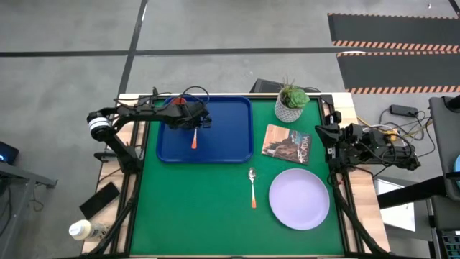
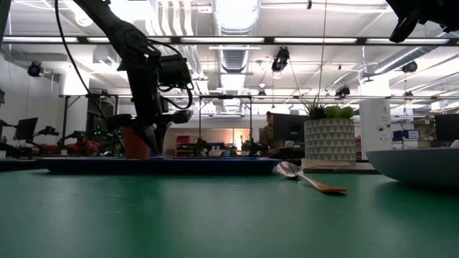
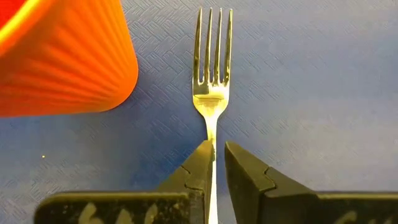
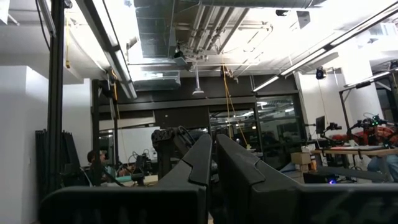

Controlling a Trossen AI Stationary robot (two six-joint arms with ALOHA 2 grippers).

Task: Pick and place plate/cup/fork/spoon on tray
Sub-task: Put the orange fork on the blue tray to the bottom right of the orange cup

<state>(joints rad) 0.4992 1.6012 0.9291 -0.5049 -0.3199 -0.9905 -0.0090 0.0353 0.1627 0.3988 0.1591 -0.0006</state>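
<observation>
Leftmost, the left tool (image 3: 215, 163) hangs low over the dark blue rectangular plastic tray (image 1: 233, 147), fingers slightly parted astride the orange-handled, silver-tined fork (image 3: 212, 93). Its long axis runs straight out from the tool, tines away, beside the small orange-red tumbler (image 3: 62, 56). Further right on the green worktop (image 1: 201, 208) lie one orange-handled spoon (image 1: 252, 185) and one pale lavender round plate (image 1: 299, 198), nearer the clenched, raised right tool (image 4: 214, 158).

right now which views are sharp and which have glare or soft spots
Left wrist view: fork tines crisp on the tray, cup cropped and slightly soft. Low view: bright ceiling lights leave the left gripper nearly silhouetted. High view: evenly lit.
</observation>
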